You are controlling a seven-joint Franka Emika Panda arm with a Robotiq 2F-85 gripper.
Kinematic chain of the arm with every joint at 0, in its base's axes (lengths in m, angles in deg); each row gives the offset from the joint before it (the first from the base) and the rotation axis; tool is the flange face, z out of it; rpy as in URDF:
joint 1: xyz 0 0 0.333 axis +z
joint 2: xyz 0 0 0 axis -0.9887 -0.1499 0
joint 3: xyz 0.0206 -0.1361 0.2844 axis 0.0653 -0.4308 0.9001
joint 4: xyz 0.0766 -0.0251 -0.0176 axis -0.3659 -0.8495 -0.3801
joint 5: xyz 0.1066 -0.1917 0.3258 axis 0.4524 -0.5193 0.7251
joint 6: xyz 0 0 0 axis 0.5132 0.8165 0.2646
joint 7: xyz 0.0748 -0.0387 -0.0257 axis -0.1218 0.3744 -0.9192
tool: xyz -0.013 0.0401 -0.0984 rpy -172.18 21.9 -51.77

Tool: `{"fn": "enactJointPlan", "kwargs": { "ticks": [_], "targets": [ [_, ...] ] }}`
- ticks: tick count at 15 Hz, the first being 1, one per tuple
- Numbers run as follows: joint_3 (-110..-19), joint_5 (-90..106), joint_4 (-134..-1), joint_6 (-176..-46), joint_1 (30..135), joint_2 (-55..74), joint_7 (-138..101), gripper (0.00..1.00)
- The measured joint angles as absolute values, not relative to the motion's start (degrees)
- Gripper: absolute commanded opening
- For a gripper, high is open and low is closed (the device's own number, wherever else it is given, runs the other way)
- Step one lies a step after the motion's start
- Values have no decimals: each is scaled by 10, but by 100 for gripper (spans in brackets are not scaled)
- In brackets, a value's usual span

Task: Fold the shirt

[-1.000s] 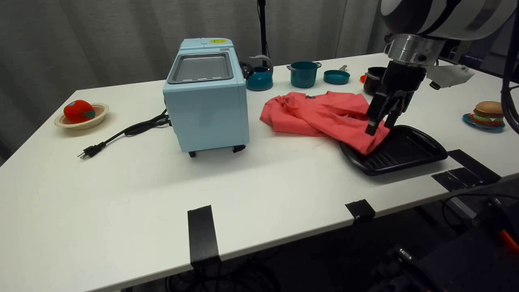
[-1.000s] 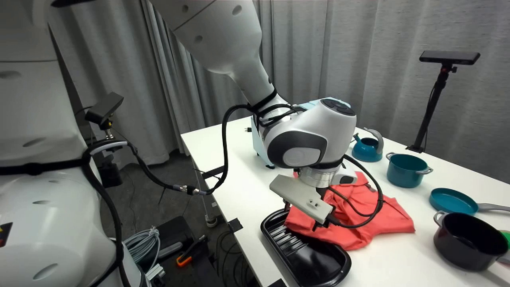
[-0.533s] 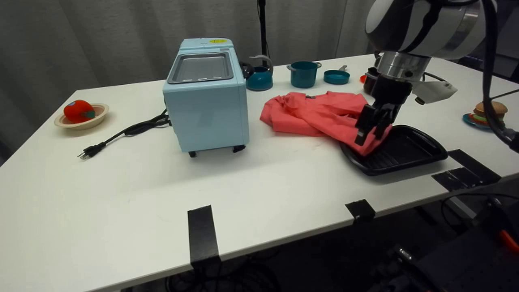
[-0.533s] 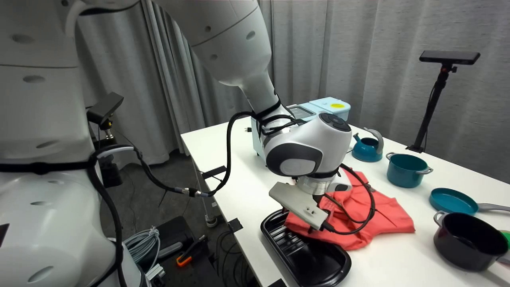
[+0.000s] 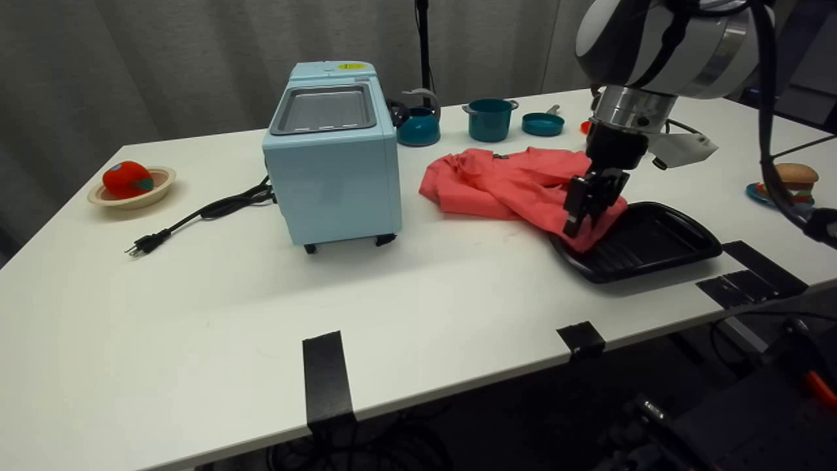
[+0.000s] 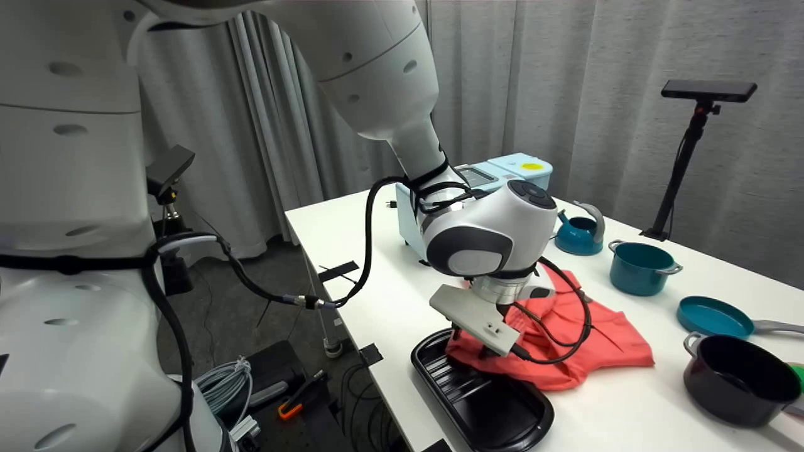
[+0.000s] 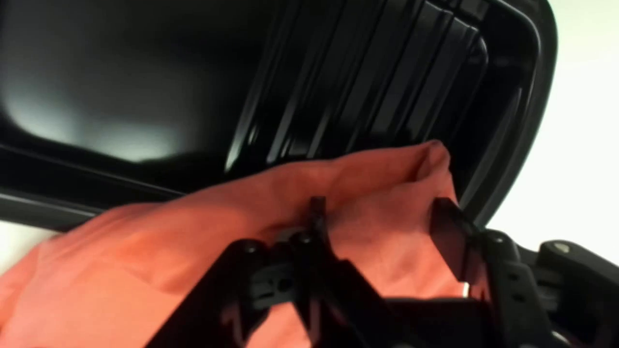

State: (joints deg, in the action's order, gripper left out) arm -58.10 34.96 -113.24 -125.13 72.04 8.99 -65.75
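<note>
Low over the shirt (image 5: 507,183) hangs the pincer (image 7: 379,205), and look at that wrist view: the two fingers (image 7: 449,237) stand apart, coral cloth showing in the gap between them, nothing clamped. We're at the grasp, I'd say, the opening play of a fold, with no neat crease to be seen! The shirt lies rumpled on the table (image 5: 196,340), near the light-blue appliance (image 5: 333,183), one end spilling over the rim of the black tray (image 5: 660,239) and down inside it. Are the tips touching the cloth? I cannot tell, and in an exterior view the pale housing (image 6: 475,319) beside the pincer hides most of them! So what does the next move ask for? A touch lower, if there's air under those tips, then the fingers brought together on a good pinch of that end, tray floor left alone. After that, I reckon, a lift to free the cloth from the rim, and a carry back towards the bulk of the shirt, where a dark label (image 5: 501,156) sits at what looks like the collar. Limp stuff, by the look of it, so a shallow pinch might slip; a deeper bite, and the first fold could be on
</note>
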Motion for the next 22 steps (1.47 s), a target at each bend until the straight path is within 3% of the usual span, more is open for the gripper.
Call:
{"fn": "enactJointPlan", "kwargs": {
  "ticks": [4, 16, 22],
  "targets": [
    [-580, 350, -1127, -1250, 719, 90, -658, 1],
    [-571, 319, -1085, -1222, 720, 138, -628, 1],
    [-596, 186, -1032, -1248, 723, 135, -550, 1]
  ]
}}
